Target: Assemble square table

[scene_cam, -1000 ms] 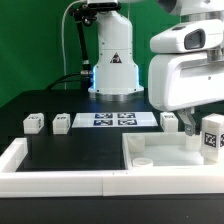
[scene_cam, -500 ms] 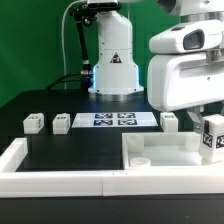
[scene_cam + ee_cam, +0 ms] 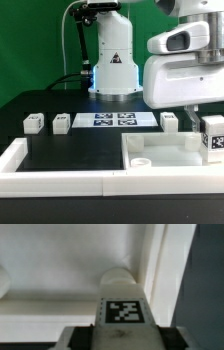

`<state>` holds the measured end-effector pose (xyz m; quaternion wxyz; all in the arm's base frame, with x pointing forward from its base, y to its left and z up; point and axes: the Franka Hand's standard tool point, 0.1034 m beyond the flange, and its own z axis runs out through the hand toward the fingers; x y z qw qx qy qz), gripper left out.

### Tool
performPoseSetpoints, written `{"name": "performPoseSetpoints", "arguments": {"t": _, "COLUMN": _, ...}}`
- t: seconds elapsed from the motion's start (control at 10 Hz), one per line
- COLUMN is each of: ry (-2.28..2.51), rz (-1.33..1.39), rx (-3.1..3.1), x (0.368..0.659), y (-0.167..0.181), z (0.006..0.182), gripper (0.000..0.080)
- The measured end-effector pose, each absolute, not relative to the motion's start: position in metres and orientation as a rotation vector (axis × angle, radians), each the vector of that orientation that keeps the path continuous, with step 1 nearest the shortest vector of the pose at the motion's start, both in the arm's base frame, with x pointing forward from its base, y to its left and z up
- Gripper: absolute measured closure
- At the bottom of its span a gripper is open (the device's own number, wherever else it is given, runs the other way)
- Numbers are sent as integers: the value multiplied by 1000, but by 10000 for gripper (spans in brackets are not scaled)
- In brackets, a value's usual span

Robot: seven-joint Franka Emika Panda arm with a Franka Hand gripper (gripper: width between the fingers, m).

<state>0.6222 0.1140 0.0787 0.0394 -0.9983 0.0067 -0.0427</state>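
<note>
- So the arm's white two-finger gripper [image 3: 125, 338] is pinching a short white plastic leg block with a black-and-white tag [image 3: 212, 139]. In the wrist view the fingers [image 3: 80, 339] sit tight against both sides of it, with the tag facing the camera.
- That held leg block is roughly upright over the front corner of the large flat white plastic square slab [image 3: 165, 152], on the exterior view's right. I can't tell if its lower end touches the slab or hangs just above it.
- The square slab lies flat in the front corner of the black bench [image 3: 70, 150] on the exterior view's right, right up against the long white rail [image 3: 60, 181] along the bench's front edge.
- A small round ring, which looks like a corner hole [image 3: 143, 160], shows at the slab's front corner on the exterior view's left.
- Toward the bench's back edge, a loose short white leg block [image 3: 34, 122] and a second leg block [image 3: 61, 122] sit side by side, on the exterior view's left of the thin flat white marker board [image 3: 113, 120].
- A third leg block [image 3: 169, 120] sits just beside the marker board's other end.
- The robot's white base [image 3: 113, 65] stands behind the marker board at the back edge.
</note>
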Motion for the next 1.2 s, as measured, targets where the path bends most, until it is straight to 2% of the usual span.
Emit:
{"name": "performPoseSetpoints", "arguments": {"t": 0.9, "ry": 1357, "rz": -66, "rx": -2710, "x": 618, "y": 121, "z": 77, "gripper": 508}}
{"name": "performPoseSetpoints", "arguments": {"t": 1.2, "ry": 1549, "rz": -48, "rx": -2599, "x": 618, "y": 123, "z": 76, "gripper": 508}}
